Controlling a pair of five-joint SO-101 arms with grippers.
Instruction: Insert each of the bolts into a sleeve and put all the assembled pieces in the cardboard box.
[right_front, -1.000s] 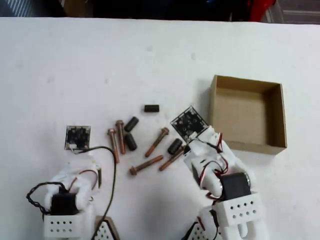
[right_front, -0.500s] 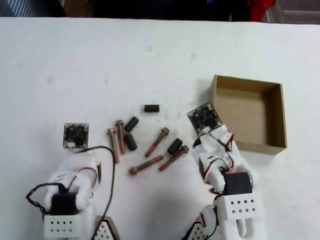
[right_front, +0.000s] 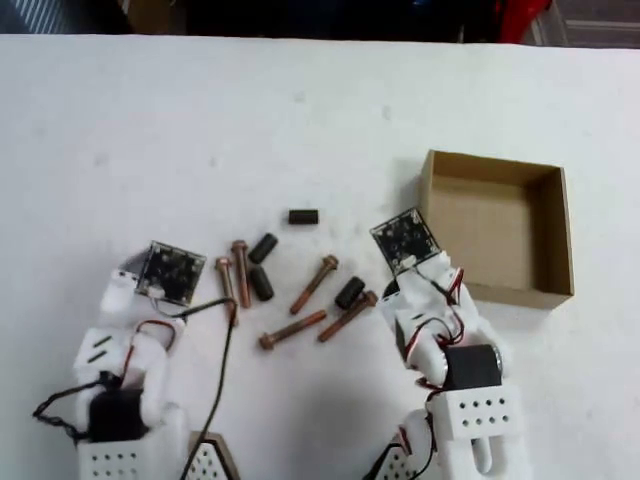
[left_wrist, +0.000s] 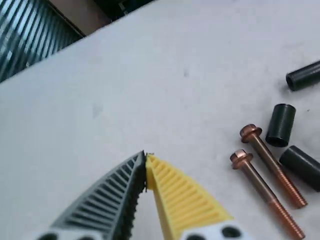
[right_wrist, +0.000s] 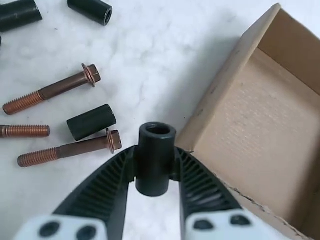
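Right gripper (right_wrist: 155, 160) gripping bare sleeve (right_wrist: 157, 137); left gripper (left_wrist: 145, 159) sitting shut, empty. Bolts (right_front: 294, 329) lying loose at its 3 o'clock; cardboard box (right_front: 485, 232) awaiting all pieces.

Likely a robotics lab or workshop bench — a white table (right_front: 300, 110) with copper bolts (right_front: 313, 286) and black sleeves (right_front: 303, 217) loose beside a cardboard box (right_front: 485, 225), and two white arms (right_front: 470, 385) with bare wiring, one near that box.

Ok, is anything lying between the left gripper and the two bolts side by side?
Nothing visible. Only bare table separates the left gripper, jaws shut, from the nearer bolt; the second bolt and the black sleeves lie beyond it.
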